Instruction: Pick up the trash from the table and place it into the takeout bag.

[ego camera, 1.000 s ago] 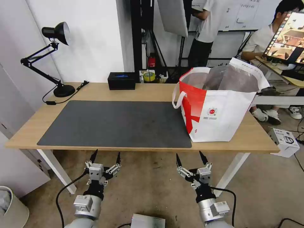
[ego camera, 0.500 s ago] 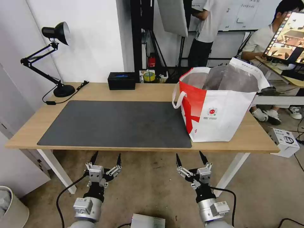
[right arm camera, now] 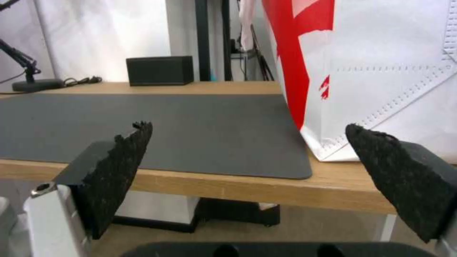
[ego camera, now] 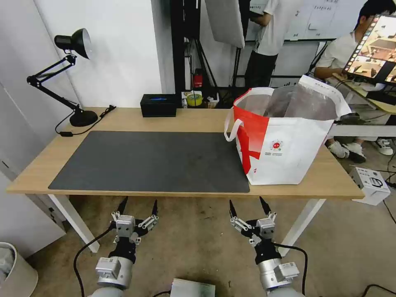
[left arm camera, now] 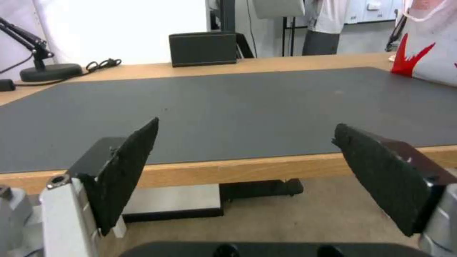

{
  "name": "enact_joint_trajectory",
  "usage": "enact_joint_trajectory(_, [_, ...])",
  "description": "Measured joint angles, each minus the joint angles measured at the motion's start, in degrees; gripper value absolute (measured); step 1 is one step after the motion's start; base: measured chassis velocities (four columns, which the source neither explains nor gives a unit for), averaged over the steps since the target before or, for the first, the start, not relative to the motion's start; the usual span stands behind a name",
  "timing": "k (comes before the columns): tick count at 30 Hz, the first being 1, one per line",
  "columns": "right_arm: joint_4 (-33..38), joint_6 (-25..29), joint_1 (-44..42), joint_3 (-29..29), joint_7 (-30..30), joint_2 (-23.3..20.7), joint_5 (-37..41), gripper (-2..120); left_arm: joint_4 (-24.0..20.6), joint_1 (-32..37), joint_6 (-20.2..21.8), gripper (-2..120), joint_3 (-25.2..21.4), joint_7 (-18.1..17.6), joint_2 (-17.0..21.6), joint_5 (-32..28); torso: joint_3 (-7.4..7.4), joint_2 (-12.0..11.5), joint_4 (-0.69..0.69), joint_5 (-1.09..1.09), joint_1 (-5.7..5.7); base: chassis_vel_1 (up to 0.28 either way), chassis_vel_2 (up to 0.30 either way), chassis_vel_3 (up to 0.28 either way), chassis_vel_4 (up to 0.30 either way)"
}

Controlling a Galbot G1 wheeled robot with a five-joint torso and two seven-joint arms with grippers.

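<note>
The takeout bag (ego camera: 288, 140) stands upright and open on the right part of the table (ego camera: 189, 119), its foil lining showing; its red-and-white side is close in the right wrist view (right arm camera: 376, 71) and at the far edge of the left wrist view (left arm camera: 428, 60). The trash is out of view; the dark grey mat (ego camera: 152, 161) lies bare. My left gripper (ego camera: 138, 205) and right gripper (ego camera: 246, 203) are open in front of the table's front edge, a little above table height, holding nothing. Both point level toward the table.
A black tissue box (ego camera: 158, 105) sits at the back of the table. A black desk lamp (ego camera: 74, 74) stands at the back left with its cord trailing. A white table leg (ego camera: 74, 222) runs beside my left arm. A white box (ego camera: 371, 185) lies on the floor right.
</note>
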Motion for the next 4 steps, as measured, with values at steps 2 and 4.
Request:
enact_joint_trajectory(2, [0.0,0.0,0.0,0.0,0.0,0.0,0.0,100,0.0,0.0,0.0,100,0.0,0.0,0.0,0.0,0.00,0.0,0.00,0.00,0.00,0.000,0.000,0.000,0.000])
enact_joint_trajectory(4, [0.0,0.0,0.0,0.0,0.0,0.0,0.0,100,0.0,0.0,0.0,100,0.0,0.0,0.0,0.0,0.00,0.0,0.00,0.00,0.00,0.000,0.000,0.000,0.000])
